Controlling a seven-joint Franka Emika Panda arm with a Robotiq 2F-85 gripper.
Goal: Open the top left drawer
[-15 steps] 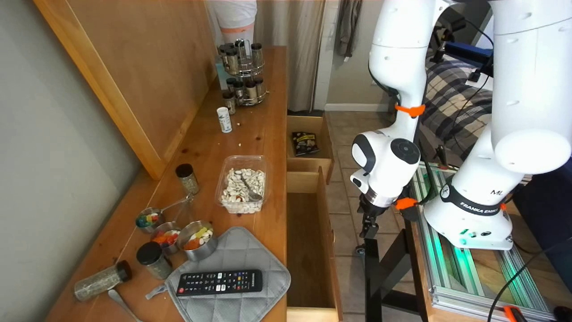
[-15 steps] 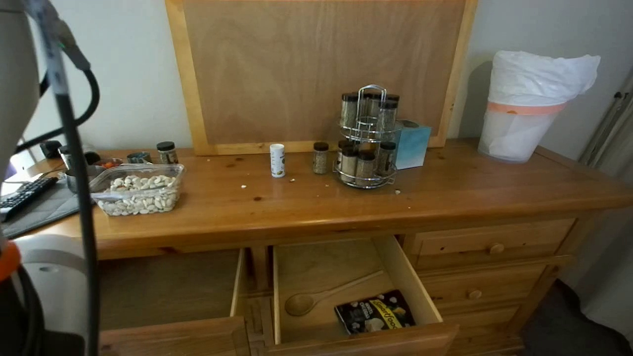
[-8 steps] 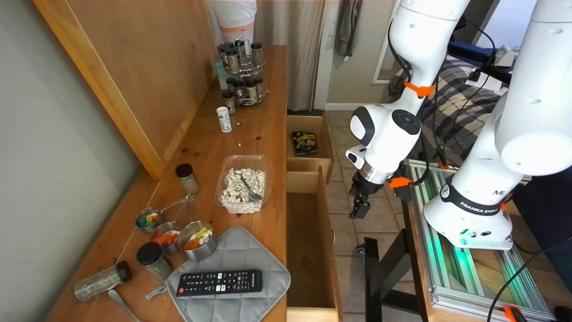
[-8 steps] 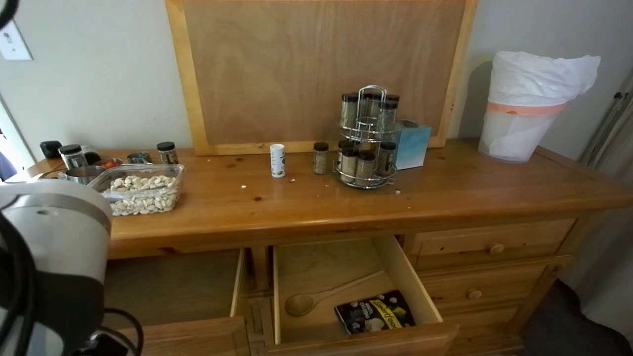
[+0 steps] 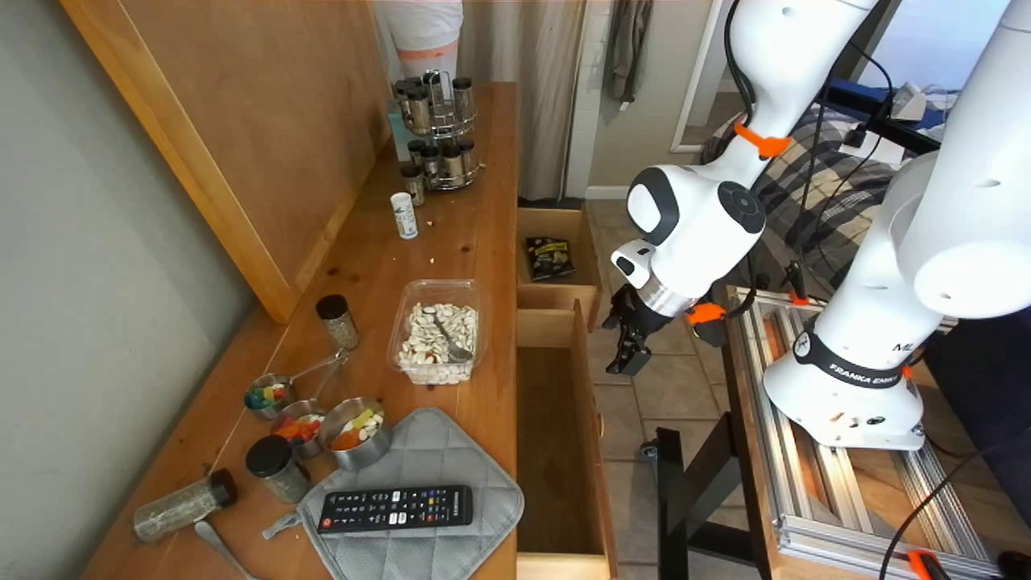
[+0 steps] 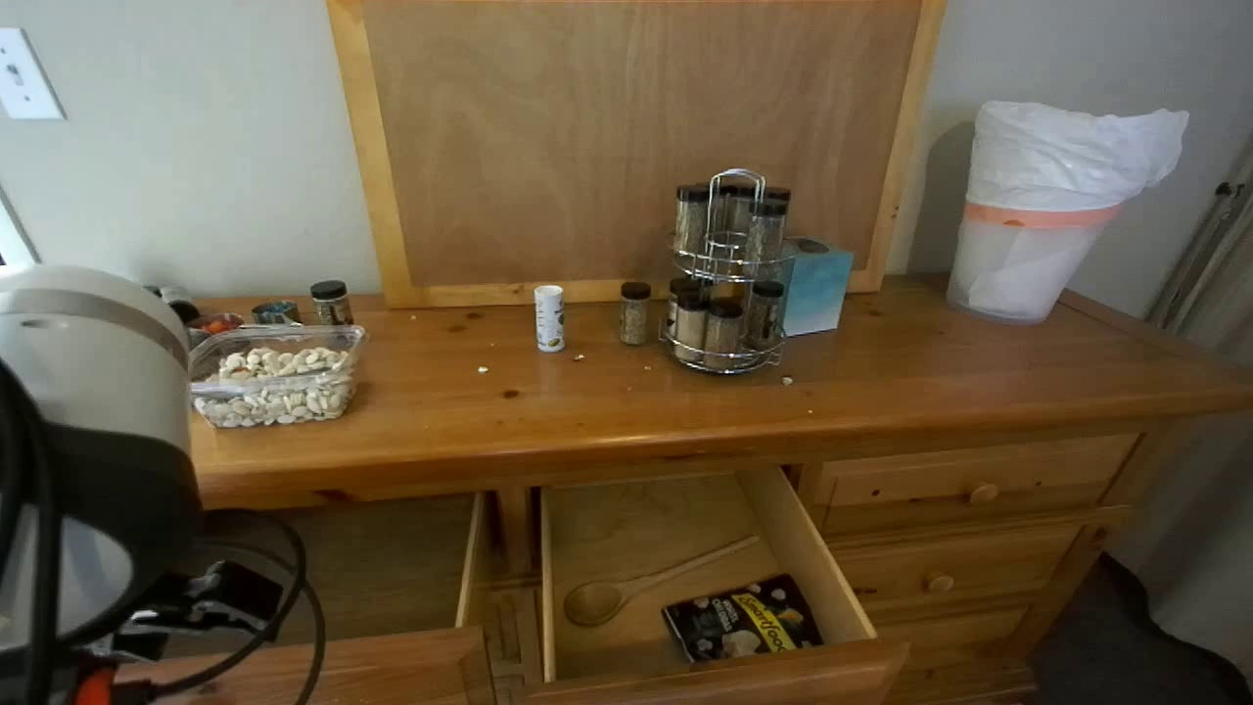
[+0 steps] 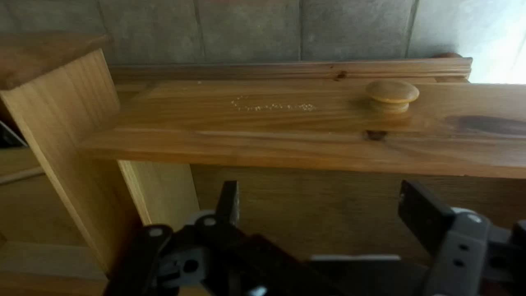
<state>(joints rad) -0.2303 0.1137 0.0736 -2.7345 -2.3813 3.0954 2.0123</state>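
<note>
Nearest in an exterior view, right of the dresser top (image 5: pixel 370 274), your drawer (image 5: pixel 556 451) already stands well out, with bare wood showing inside; I judge the opening done, and likely only backing off is left. Close by, your gripper (image 7: pixel 318 201) has its jaws spread, nothing held, clear of the knob (image 7: pixel 392 98). To the left, cups (image 5: pixel 364 459) hold coloured bits (image 5: pixel 345 439); beyond them, the tub (image 5: pixel 441 292) holds white pieces (image 5: pixel 423 346) and a spoon (image 5: pixel 459 352). Farther, the small drawer (image 6: pixel 631 524), also out, carries a bag (image 6: pixel 744 619) and a wooden spoon (image 6: pixel 593 603). Farthest stands the bin (image 6: pixel 1023 259), its contents hidden from you.
</note>
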